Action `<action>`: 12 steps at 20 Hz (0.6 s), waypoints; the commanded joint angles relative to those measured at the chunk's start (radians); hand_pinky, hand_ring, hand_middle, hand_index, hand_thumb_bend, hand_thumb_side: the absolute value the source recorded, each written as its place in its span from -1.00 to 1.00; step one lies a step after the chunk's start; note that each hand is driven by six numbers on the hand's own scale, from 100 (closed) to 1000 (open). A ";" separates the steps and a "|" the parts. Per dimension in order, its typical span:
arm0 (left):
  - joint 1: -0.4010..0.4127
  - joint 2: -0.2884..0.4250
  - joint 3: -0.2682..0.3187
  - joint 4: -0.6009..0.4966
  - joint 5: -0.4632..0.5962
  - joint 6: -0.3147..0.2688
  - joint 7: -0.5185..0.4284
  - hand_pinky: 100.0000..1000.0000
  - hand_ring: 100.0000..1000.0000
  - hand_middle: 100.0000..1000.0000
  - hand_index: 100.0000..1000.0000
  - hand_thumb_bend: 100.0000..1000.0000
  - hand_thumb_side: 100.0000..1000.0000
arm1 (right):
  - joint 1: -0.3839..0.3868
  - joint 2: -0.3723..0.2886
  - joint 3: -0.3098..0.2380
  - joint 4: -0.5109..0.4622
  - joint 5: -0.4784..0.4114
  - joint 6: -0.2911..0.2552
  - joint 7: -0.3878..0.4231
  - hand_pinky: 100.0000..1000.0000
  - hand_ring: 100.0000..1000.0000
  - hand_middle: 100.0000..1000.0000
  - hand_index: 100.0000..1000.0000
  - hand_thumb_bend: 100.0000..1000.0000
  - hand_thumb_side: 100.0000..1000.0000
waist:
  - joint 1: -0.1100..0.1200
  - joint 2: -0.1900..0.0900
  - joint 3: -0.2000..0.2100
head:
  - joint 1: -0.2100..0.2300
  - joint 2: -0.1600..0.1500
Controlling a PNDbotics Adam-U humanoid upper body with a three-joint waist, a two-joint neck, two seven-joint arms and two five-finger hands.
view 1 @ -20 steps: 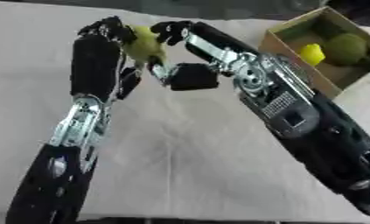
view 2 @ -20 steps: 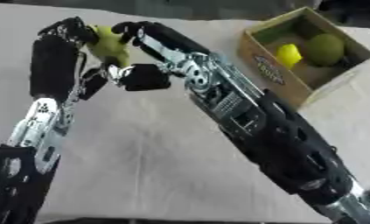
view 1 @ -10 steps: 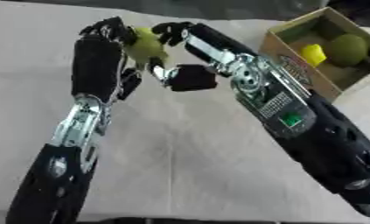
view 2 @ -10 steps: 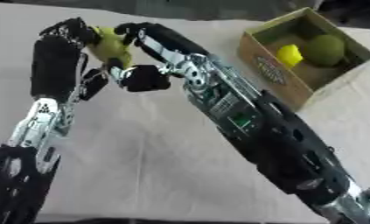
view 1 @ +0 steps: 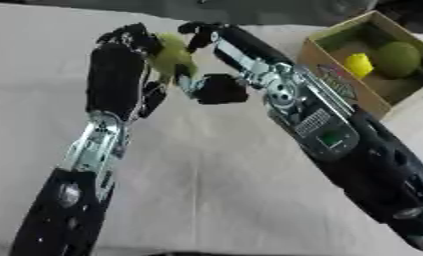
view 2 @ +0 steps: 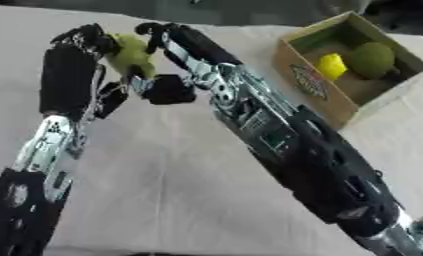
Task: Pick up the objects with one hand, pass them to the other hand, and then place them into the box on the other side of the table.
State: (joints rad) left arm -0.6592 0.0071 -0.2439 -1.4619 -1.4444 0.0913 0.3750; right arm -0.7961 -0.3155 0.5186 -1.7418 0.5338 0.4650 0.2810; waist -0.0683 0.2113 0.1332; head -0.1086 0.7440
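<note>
So the cardboard box (view 1: 337,75) at far right has a yellow piece (view 1: 358,64) and a green round fruit (view 1: 398,58) in it. Up at the far left, my left hand (view 1: 118,75) and right hand (view 1: 216,85) both have fingers curled on the yellow-green fruit (view 1: 172,55), held above the white tablecloth (view 1: 214,190).

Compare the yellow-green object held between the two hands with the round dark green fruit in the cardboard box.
The yellow-green object is paler and elongated; the round dark green fruit is darker and rounder. The first is held up between the left hand and right hand; the second rests in the cardboard box. Both look greenish.
</note>
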 commanded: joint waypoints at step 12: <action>-0.016 -0.014 -0.021 -0.054 -0.011 -0.019 0.007 -0.23 -0.17 -0.29 -0.17 -0.62 -1.00 | -0.020 0.003 -0.015 0.036 0.001 -0.011 -0.002 1.00 0.73 0.62 0.89 -0.92 -0.62 | 0.004 -0.012 0.003 | -0.004 -0.014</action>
State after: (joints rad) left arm -0.6589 0.0069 -0.2562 -1.4827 -1.4538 0.0785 0.3788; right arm -0.8006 -0.3118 0.5121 -1.7036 0.5358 0.4598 0.2780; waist -0.0684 0.2130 0.1364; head -0.1091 0.7430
